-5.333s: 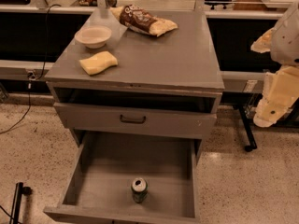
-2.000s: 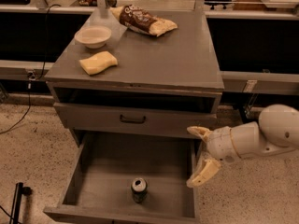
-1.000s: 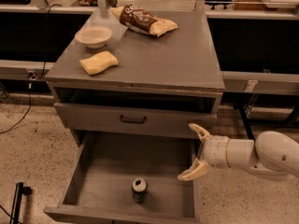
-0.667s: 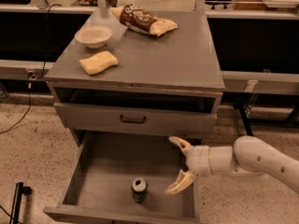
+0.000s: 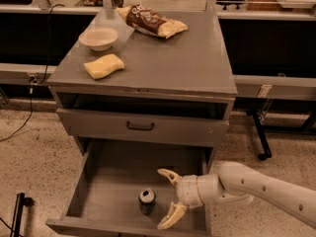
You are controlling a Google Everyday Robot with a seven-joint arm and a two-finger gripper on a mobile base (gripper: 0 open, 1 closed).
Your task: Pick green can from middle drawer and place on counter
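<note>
Down in the middle drawer (image 5: 111, 191), the green can (image 5: 147, 201) stands upright near the front. Just right of it hovers the end effector (image 5: 167, 199), fingers (image 5: 170, 217) spread wide. It should slide left to straddle the can's middle before squeezing.

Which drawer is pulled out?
The middle drawer, holding the green can; the handled drawer above is shut. The open end effector hovers beside the can.
</note>
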